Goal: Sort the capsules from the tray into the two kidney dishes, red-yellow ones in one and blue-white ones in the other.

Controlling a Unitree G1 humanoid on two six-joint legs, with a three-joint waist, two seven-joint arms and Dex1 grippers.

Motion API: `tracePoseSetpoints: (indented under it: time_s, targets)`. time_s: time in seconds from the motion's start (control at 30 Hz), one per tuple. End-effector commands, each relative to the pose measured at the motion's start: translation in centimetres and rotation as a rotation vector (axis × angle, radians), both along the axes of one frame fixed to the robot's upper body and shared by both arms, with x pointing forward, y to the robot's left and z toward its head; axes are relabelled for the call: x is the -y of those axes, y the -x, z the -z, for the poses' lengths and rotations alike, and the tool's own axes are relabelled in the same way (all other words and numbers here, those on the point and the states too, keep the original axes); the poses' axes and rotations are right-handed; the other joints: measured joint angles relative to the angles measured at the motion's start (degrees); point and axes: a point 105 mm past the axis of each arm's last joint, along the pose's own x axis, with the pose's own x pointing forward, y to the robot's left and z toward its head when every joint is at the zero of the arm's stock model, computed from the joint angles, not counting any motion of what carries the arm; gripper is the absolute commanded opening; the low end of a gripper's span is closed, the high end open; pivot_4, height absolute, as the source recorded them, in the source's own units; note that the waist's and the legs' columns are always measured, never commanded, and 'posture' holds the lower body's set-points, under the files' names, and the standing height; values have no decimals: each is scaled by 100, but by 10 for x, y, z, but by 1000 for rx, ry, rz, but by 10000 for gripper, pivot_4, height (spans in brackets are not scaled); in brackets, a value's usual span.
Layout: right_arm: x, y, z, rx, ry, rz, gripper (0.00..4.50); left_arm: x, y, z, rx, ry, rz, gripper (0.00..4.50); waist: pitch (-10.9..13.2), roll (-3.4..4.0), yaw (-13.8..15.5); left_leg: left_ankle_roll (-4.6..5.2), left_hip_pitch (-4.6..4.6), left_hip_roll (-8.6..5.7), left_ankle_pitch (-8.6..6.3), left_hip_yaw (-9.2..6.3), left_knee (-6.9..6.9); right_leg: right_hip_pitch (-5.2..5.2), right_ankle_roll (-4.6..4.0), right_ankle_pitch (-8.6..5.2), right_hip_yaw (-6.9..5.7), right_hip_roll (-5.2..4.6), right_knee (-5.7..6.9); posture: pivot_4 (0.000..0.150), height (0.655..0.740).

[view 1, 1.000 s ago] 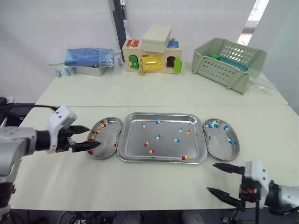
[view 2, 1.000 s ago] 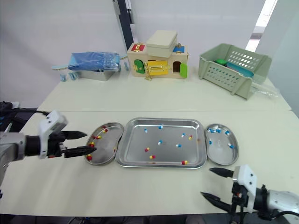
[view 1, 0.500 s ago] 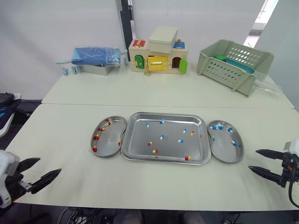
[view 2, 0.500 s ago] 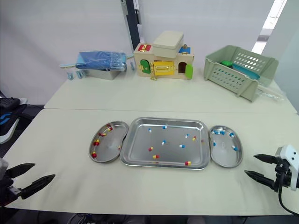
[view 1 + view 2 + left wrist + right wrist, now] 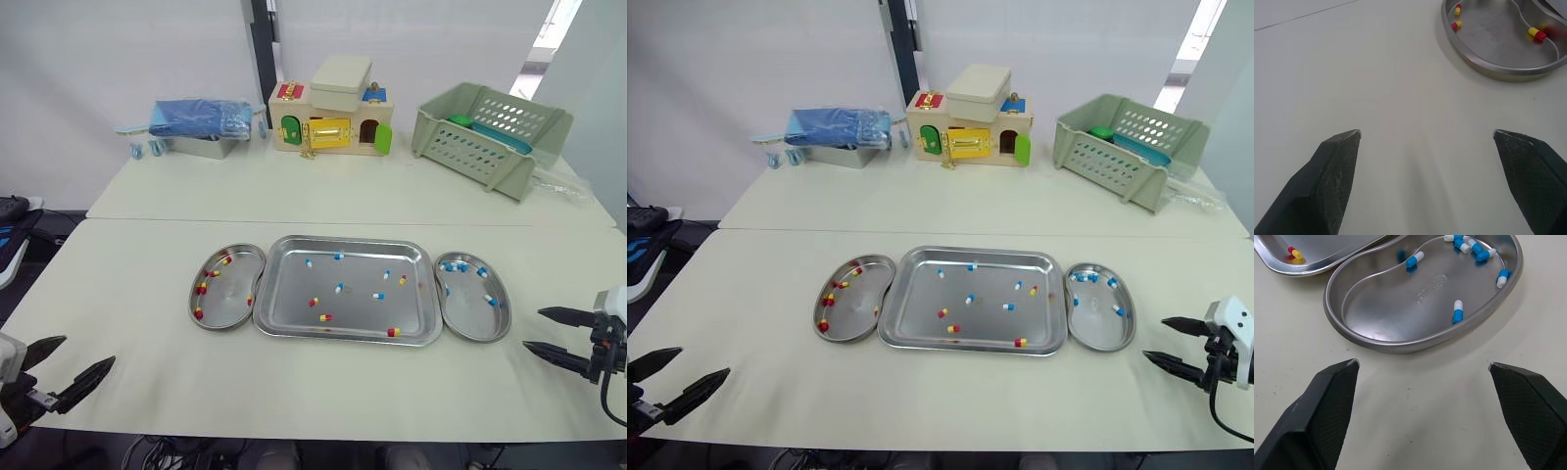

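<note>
The steel tray (image 5: 343,339) lies mid-table holding several loose capsules, among them a red-yellow one (image 5: 321,316) and a blue-white one (image 5: 339,288). The left kidney dish (image 5: 231,305) holds several red-yellow capsules (image 5: 1536,33). In the right kidney dish (image 5: 470,318) lie several blue-white capsules (image 5: 1458,311). My left gripper (image 5: 89,350) is open and empty at the table's front left, well short of the left dish (image 5: 1498,34). My right gripper (image 5: 531,328) is open and empty just right of the right dish (image 5: 1415,303).
Along the table's far edge stand a metal tin with blue packets (image 5: 196,122), a wooden toy house (image 5: 331,113) and a green plastic basket (image 5: 490,132). Bare tabletop surrounds the dishes on the near side. A corner of the tray (image 5: 1327,254) lies beside the right dish.
The camera view has shifted. My left gripper has drawn back from over the left dish to the front left. My right gripper has swung out to the right of the right dish.
</note>
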Motion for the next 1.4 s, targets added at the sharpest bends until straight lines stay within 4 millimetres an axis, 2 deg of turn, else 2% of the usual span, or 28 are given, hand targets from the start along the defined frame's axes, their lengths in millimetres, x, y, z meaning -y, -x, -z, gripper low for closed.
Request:
tracePoseSetpoints:
  time_s: [0.03,0.13,0.23,0.4,0.47,0.67,0.8,0.97,1.2,1.27,1.33,1.4]
  targets:
    - [1,-2,-6,25,8,-3,45000,6,-5,-7,50,0,38,44886,0,0,0,0,0,0,0,-1,0,0,0,0,0,0,0,1500,7400]
    - [6,-5,-4,16,3,11,45000,24,-10,-8,97,2,116,44886,-1,2,0,0,0,0,0,0,0,0,0,0,0,0,0,1500,7400]
    - [10,-10,-5,24,8,23,45000,55,-9,-7,140,51,217,44886,-2,4,-12,0,0,0,0,4,0,0,0,0,3,0,-1,1500,7400]
    - [16,-10,-10,21,20,20,45000,121,9,-2,183,146,459,44886,-2,4,-8,-1,-2,1,0,5,1,1,0,0,4,0,-4,1500,7400]
    - [15,-11,-12,20,23,12,45000,131,13,2,189,151,514,44886,-4,7,1,-1,-1,0,0,6,2,3,0,0,4,0,-4,1500,7400]
    - [15,-14,-25,49,41,8,45000,149,19,12,301,195,581,44886,-12,25,-5,0,-1,-1,-1,14,2,3,0,0,10,0,-8,1500,7400]
    - [17,-10,-25,42,54,18,45000,149,23,19,381,255,498,44886,-12,24,8,0,-2,0,-1,10,2,4,0,0,5,0,-9,1500,7400]
    - [20,-8,-27,31,63,33,45000,151,27,23,428,229,432,44886,-10,21,5,2,-2,-1,-2,12,3,5,2,1,7,0,-13,1500,7400]
    - [13,-10,-36,68,78,20,45000,156,31,27,438,237,357,44886,-8,17,4,2,-3,-2,-2,11,3,5,2,1,7,0,-14,1500,7400]
    - [7,-12,-42,76,60,6,45000,156,33,32,404,233,357,44886,-7,17,4,2,-3,-2,-2,11,3,6,2,1,6,0,-14,1500,7400]
    - [-7,-14,-54,83,12,-26,45000,155,33,36,392,233,349,44886,-7,17,-3,2,-3,-2,-3,12,2,6,2,1,7,0,-15,1500,7400]
    - [-34,-17,-70,88,-39,-99,45000,154,31,35,407,231,349,44886,-6,20,-14,2,-3,-1,-3,12,2,5,2,1,7,0,-15,1500,7400]
